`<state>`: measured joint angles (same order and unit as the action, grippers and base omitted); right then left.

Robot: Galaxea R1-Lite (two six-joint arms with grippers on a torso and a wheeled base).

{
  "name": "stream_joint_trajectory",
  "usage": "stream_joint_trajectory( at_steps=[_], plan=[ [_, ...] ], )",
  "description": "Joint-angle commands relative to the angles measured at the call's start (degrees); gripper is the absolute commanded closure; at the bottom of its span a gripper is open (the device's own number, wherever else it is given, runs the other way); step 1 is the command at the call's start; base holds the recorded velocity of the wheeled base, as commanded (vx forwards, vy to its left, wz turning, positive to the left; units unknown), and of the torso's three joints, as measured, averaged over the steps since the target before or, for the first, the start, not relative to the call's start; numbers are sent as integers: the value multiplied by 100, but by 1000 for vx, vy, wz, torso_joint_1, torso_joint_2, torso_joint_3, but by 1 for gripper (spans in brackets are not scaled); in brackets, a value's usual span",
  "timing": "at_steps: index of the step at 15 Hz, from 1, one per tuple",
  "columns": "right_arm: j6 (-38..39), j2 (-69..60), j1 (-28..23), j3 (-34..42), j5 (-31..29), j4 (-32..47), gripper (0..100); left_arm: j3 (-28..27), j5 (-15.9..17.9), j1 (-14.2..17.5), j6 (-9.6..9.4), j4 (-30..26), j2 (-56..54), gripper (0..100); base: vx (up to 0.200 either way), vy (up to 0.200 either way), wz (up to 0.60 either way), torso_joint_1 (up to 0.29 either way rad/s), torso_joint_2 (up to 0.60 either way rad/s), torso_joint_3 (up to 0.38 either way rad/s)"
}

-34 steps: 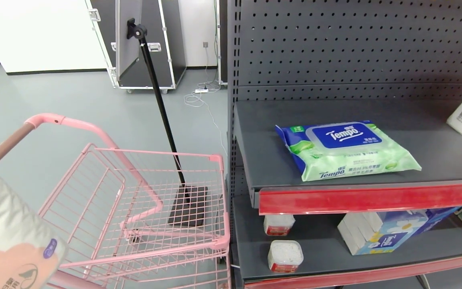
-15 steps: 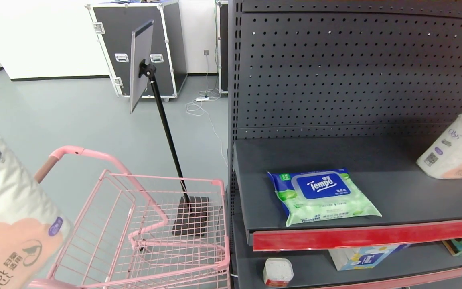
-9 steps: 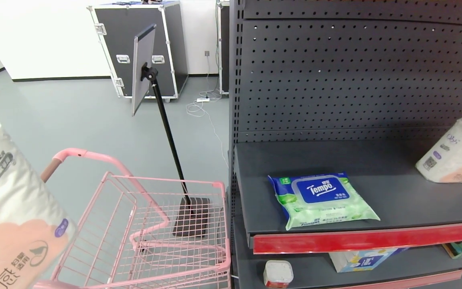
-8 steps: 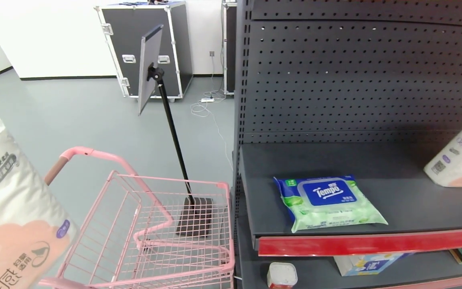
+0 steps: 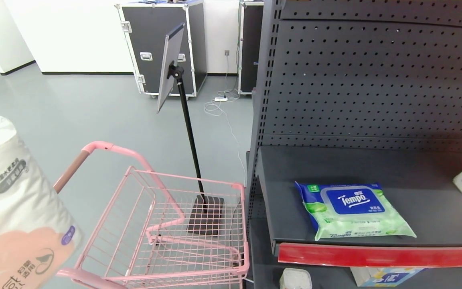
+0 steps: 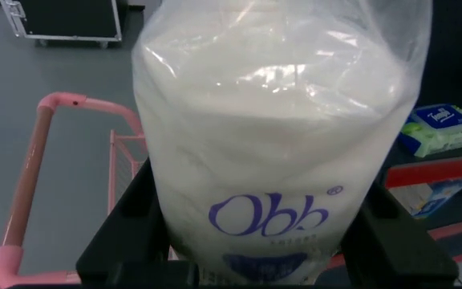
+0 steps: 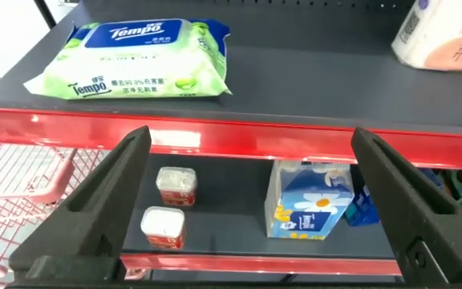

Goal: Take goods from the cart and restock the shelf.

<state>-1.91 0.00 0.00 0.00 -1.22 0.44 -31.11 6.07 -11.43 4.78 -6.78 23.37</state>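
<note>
The left gripper [image 6: 259, 193] holds a pack of toilet paper [image 6: 263, 120] squeezed between its two black fingers [image 6: 125, 233]; the pack stands out far past them. It is tall and white, in shiny clear film, with purple letters. The pink cart [image 6: 30, 177] is beyond this gripper. The right gripper [image 7: 251, 140] is spread wide and empty, close before the red edge of the shelf [image 7: 311, 128].
</note>
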Motion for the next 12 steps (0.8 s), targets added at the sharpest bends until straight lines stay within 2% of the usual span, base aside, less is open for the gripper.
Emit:
stream_joint_trajectory(
  at_steps=[1, 2, 6, 12],
  plan=[
    [-2, 0, 0, 0, -1, 0, 0, -9, -1, 1, -91, 1, 19, 100, 0, 0, 0, 0, 0, 0],
    [-11, 0, 0, 0, -1, 0, 0, 0, -9, 10, -153, 1, 10, 100, 0, 0, 0, 0, 0, 0],
    [-11, 0, 0, 0, 8, 0, 0, 0, -9, 10, -205, 1, -17, 100, 0, 0, 0, 0, 0, 0],
    [-11, 0, 0, 0, 8, 0, 0, 0, -9, 10, -258, 1, -61, 100, 0, -200, 0, 3, 1, 0]
  ],
)
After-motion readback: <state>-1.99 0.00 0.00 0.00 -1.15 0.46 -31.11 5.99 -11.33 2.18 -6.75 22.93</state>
